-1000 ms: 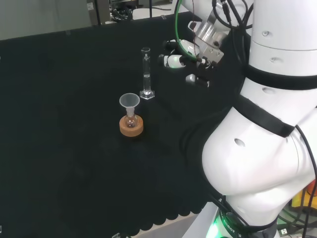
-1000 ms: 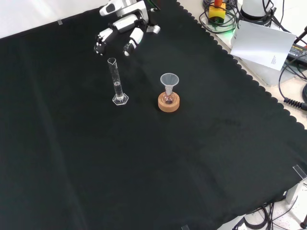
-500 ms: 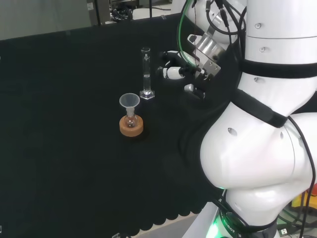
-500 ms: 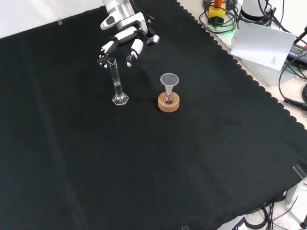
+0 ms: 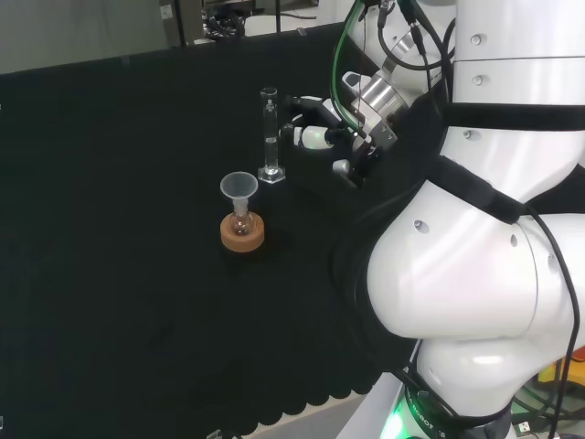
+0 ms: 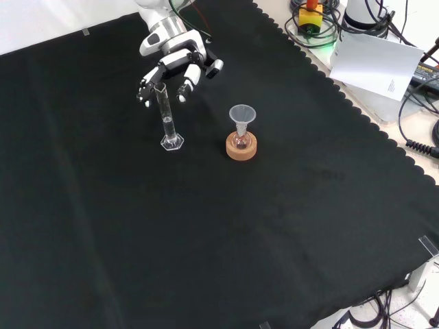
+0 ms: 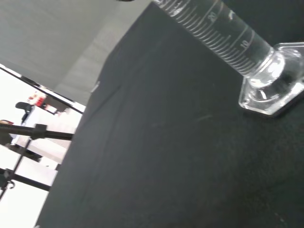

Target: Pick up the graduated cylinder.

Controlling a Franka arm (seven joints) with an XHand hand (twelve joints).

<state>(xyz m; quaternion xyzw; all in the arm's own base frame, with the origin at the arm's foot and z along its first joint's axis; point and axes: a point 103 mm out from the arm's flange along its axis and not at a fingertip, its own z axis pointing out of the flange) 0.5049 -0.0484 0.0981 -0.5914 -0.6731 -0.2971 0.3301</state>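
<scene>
A clear graduated cylinder (image 5: 269, 137) (image 6: 167, 118) stands upright on its hexagonal foot on the black cloth. The wrist view shows its marked tube and foot (image 7: 266, 80) close up. The hand (image 5: 322, 135) (image 6: 171, 65) hovers just to the right of the cylinder's upper part in the head view, and right behind its top in the front view. Its fingers are spread and relaxed on either side of the tube, with no visible contact; the hand is open and holds nothing.
A small round flask with a clear funnel (image 5: 239, 187) (image 6: 241, 115) in it sits on a cork ring (image 5: 242, 232) (image 6: 241, 147), in front of the cylinder in the head view. The arm's white links (image 5: 484, 229) stand at the head view's right.
The hand has moved toward the cylinder, leftward in the head view and downward in the front view, and now sits at the tube's top. Cylinder and flask have stayed put.
</scene>
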